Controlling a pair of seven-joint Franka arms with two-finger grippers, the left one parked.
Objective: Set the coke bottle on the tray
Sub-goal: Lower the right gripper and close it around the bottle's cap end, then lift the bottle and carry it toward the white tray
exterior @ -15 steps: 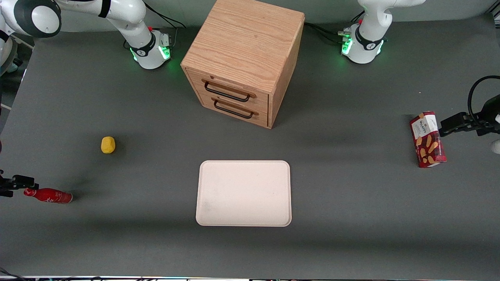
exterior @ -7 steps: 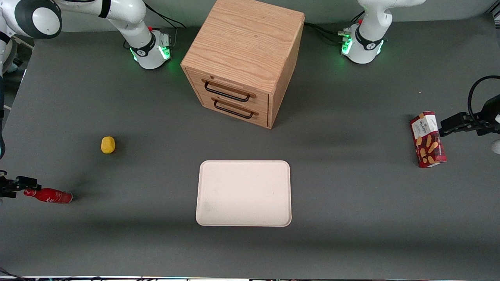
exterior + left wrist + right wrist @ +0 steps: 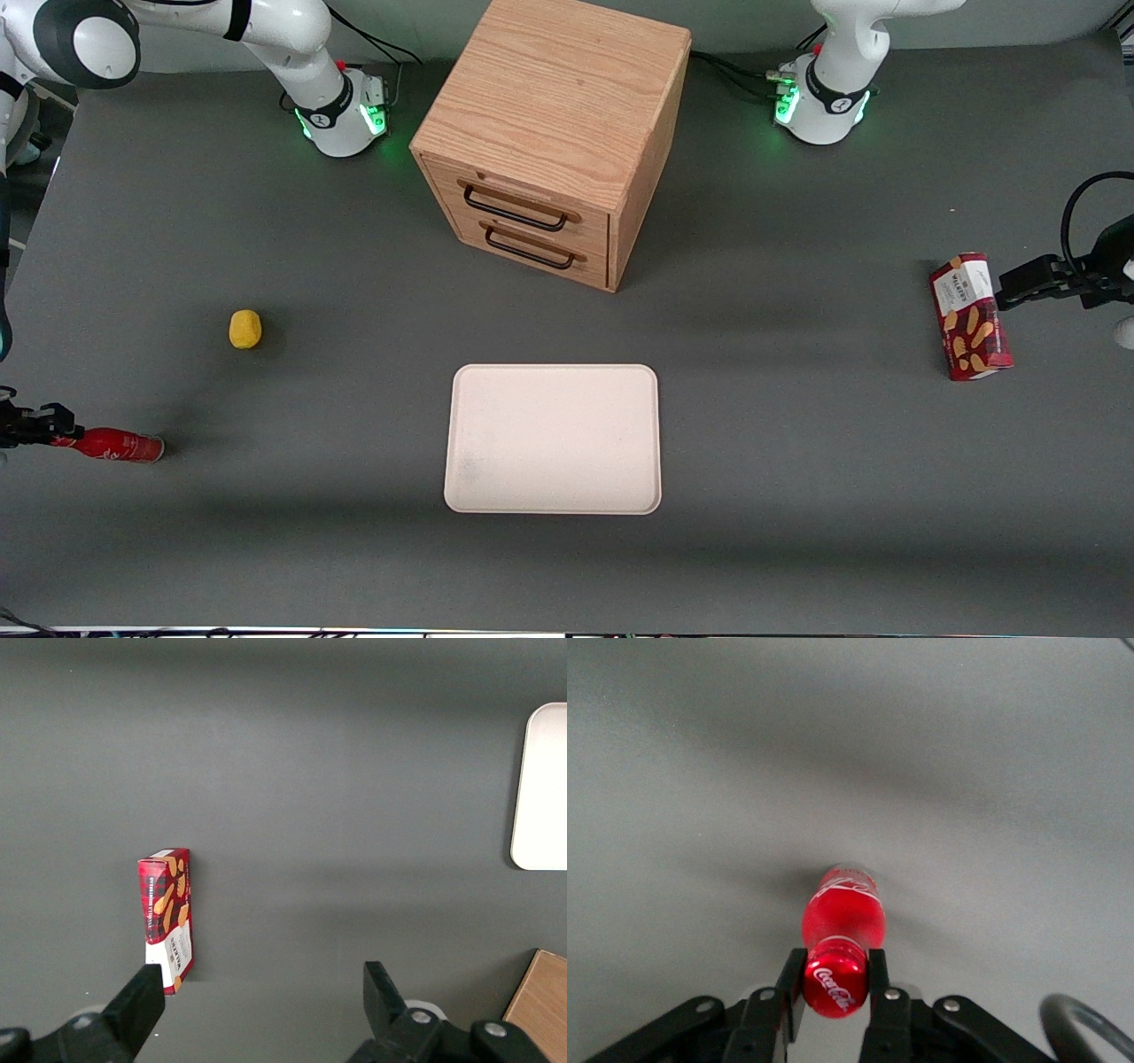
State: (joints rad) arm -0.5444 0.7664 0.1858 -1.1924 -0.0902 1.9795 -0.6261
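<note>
Bottle [image 3: 120, 445]: laid on its side on the table [image 3: 797, 461] at the working arm's end, cap end clamped between the fingers [image 3: 790, 988] of the gripper [image 3: 55, 425]. Tray [image 3: 554, 439]: set flat mid-table, well apart from the bottle. Yellow lump [image 3: 245, 329]: placed farther from the camera. Snack box [image 3: 970, 316]: stood at the parked arm's end. Drawer cabinet [image 3: 554, 133]: positioned farthest.

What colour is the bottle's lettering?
White, on the small glossy red coke bottle in the gripper; right wrist view.

Wooden two-drawer cabinet [image 3: 554, 142] near bench's robot-base edge, yellow lump [image 3: 245, 329] toward working arm's end, snack box [image 3: 970, 316] by parked-arm edge
</note>
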